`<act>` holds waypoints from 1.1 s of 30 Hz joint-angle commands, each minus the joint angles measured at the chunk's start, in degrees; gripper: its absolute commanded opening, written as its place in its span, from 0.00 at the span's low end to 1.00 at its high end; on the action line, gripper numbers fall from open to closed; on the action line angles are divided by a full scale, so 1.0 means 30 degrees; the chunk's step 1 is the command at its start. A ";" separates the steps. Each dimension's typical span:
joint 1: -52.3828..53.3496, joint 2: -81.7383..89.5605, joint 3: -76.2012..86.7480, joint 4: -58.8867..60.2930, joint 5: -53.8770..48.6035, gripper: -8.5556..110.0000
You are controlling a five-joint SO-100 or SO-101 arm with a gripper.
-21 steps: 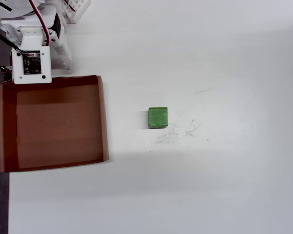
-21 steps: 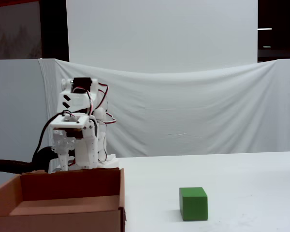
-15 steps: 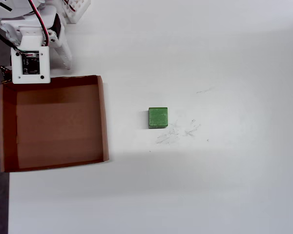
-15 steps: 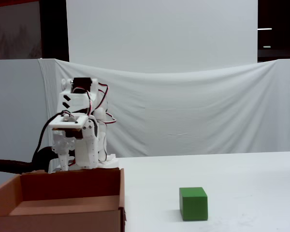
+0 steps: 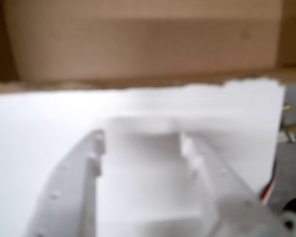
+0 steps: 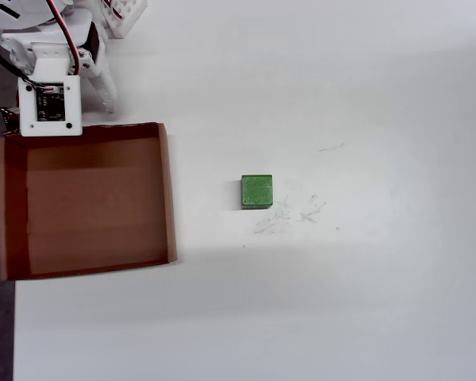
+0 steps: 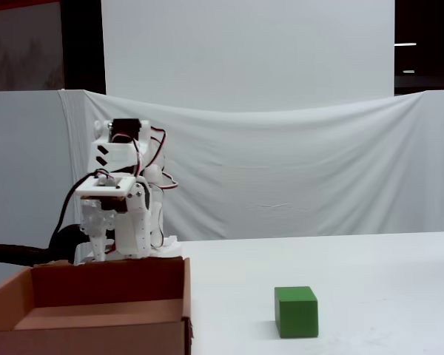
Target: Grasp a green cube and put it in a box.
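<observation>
Cube (image 6: 257,191) sits flat on the white table (image 6: 365,302), alone, well apart from the box (image 6: 169,198) and to its right in the overhead view. A few faint scuff marks (image 6: 289,216) on the table just right of and below the cube. In the fixed view the cube (image 7: 296,311) stands right of the box (image 7: 111,282), nothing touching it.

Box is empty, floor bare, open side up. In the overhead view it lies at the left edge of the table, its left wall about at the table edge. In the wrist view the box floor and a wall (image 5: 143,44) fill the top of the picture, blurred.

Arm (image 6: 51,75) is folded at the top left of the overhead view, above the box's top wall, with a circuit board facing up. In the fixed view the arm (image 7: 118,200) stands behind the box's far wall, gripper (image 7: 98,248) pointing down, hanging just behind or over that wall; cannot tell which.

Gripper (image 5: 140,148) in the wrist view: two white fingers set apart with a clear gap, nothing between them, so it is parted and holds nothing. Under it is white table, box edge just beyond. Red and white wires (image 5: 271,190) at the right edge.

White cloth backdrop (image 7: 296,170) behind the table in the fixed view.
</observation>
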 commanded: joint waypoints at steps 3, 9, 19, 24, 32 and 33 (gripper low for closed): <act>-0.0352 -0.1641 -0.3164 0.0557 0.0000 0.25; -0.0762 -0.5859 -0.7061 0.1172 0.0059 0.27; -0.2197 -1.5498 -1.5234 -0.1348 0.2197 0.27; -0.2783 -2.0068 -1.9424 -0.2666 0.4189 0.28; -0.4189 -2.5430 -2.4961 -0.3779 0.7412 0.30; -0.4395 -2.5781 -2.5371 -0.3955 0.7764 0.30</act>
